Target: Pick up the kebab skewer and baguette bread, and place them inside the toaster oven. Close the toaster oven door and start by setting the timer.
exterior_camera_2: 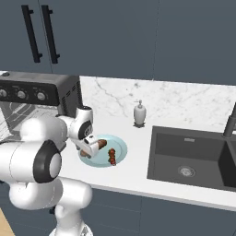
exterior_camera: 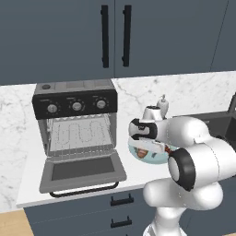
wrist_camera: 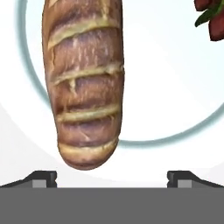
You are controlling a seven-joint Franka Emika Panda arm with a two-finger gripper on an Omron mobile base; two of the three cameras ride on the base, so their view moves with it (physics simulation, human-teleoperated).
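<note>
Pincer [wrist_camera: 112, 177] hangs low over the plate [exterior_camera_2: 120, 148], jaws spread wide and holding nothing, its two dark tips either side of the near end of the bread [wrist_camera: 84, 83].

Worktop [exterior_camera: 27, 170] is plain white, running along dark cabinets. Oven [exterior_camera: 76, 122] stands toward the worktop's left end, against the back wall, three knobs across its black panel and a wire rack inside. Its door [exterior_camera: 83, 171] lies dropped flat toward the front edge, black handle outermost. Sink [exterior_camera_2: 191, 159] is sunk into the worktop's right part. Plate, pale blue, sits between oven and sink, about midway between the back wall and the front edge. Bread lies on the plate's oven side; skewer [exterior_camera_2: 112, 156] lies on the sink side, apart from the loaf. Soap bottle [exterior_camera_2: 140, 113] stands by the back wall.
</note>
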